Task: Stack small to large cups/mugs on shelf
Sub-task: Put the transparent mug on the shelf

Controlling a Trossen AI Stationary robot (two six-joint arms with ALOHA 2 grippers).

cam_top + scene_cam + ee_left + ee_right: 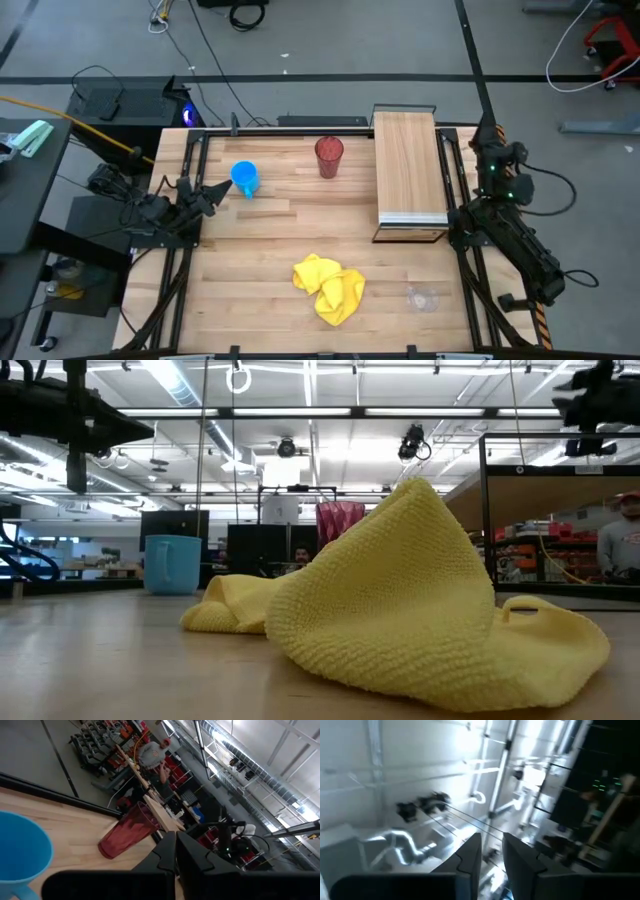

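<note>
Three vessels counted on the surface (260,240): one blue mug (245,178), one red tumbler (329,156), one clear cup (423,298). No readable writing or brand on any of them.

Left end effector (222,188) high over the surface at its left edge, fingers pressed together, gripping nothing. Blue mug below and beside its tip, upright, mouth up; no contact to be made out. Red tumbler farther out beyond the mug, also upright with its long axis vertical, near the far edge. One shelf (410,168) past the tumbler, well apart from this end effector, long axis running from the far edge toward the near one, pale layered edge facing the near side, nothing on top. One yellow cloth (329,287) crumpled near the front, away from both arms.

Right end effector (491,851) off the right side of the surface, beside the shelf, fingers slightly apart and holding nothing. Clear cup near the front right corner, upright, closer to this arm than to the left one.
</note>
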